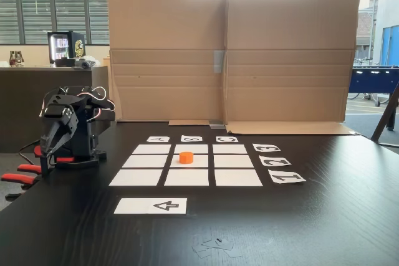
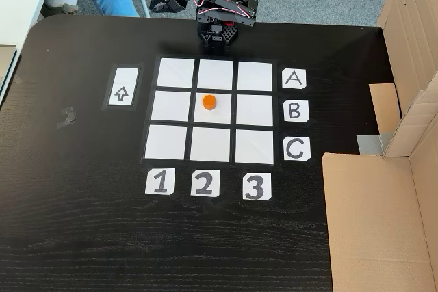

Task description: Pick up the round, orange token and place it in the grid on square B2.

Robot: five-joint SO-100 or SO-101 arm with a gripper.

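**Orange token sits on the middle square**

The orange token (image 1: 186,157) stands flat on square B2 (image 1: 176,161), the middle cell of the grid (image 1: 142,177). In the view from above, the token (image 2: 209,102) lies a little above the centre of that square (image 2: 213,115), inside its edges and clear of the black gaps between cells.

The lettered cards (image 2: 293,111) line one side of the grid (image 2: 176,73), the numbered cards (image 2: 204,182) another, and the long card with the arrow (image 2: 122,87) lies on its own beside the grid.

The arm is folded up at the table (image 2: 82,223) edge, well apart from the token. Its fingers (image 1: 48,143) point down beside the base; they are together. From above they (image 2: 159,3) hang past the table edge. A cardboard wall (image 1: 230,54) stands behind the grid.
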